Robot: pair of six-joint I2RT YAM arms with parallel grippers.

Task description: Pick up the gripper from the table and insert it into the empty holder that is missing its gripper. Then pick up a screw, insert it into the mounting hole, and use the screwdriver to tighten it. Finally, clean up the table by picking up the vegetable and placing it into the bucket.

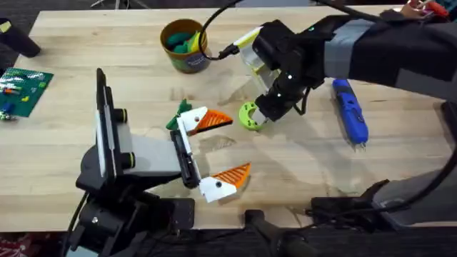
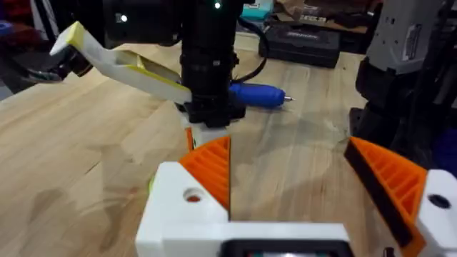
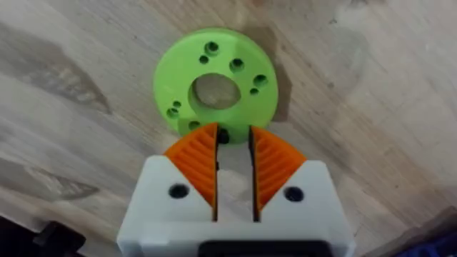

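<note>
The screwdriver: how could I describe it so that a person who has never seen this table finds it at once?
Look at the wooden table, on its right side. The screwdriver lies flat there, right of the green disc and the right gripper. It is the one bright blue, pen-shaped thing, with a thin metal bit at its near end.

Light wooden table (image 1: 86,57), cluttered surroundings.

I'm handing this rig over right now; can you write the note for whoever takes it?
Left gripper: jaws wide open, empty, above the table.
Right gripper: down at the lime-green disc's edge; grip unclear.
Screwdriver: lying on the table right of that gripper, so tightening is left.
Bucket: at the far side, green and yellow items inside.
</note>
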